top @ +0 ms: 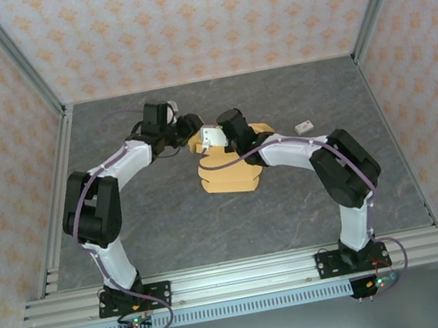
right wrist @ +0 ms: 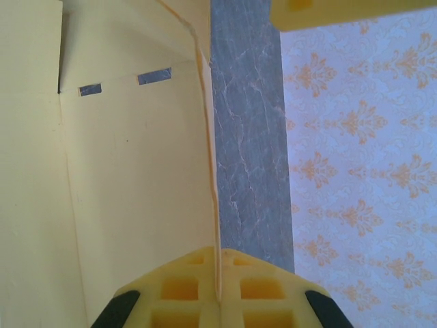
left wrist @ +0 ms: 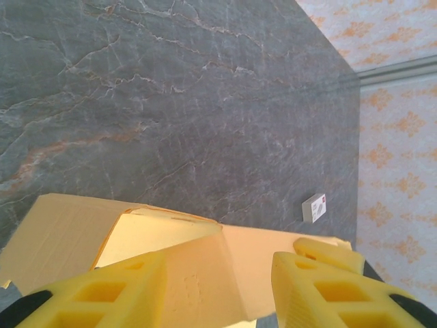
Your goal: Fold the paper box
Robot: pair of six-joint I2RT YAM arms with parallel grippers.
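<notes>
The paper box (top: 234, 174) is light orange-tan cardboard, partly folded, in the middle of the table. My right gripper (top: 209, 144) reaches in from the right and is shut on it. In the right wrist view the right gripper (right wrist: 218, 263) pinches a thin upright wall of the paper box (right wrist: 136, 178), which has two small slits. My left gripper (top: 193, 131) comes over the box's far edge. Its fingers stand apart in the left wrist view, where the left gripper (left wrist: 222, 270) has a tilted flap of the paper box (left wrist: 205, 280) lying between them, against the left finger (left wrist: 116, 294).
A small white card (top: 304, 125) lies on the dark marbled table (top: 170, 223) to the right of the box, and the small white card (left wrist: 315, 206) is also in the left wrist view. Patterned walls and metal rails (top: 222, 278) enclose the workspace.
</notes>
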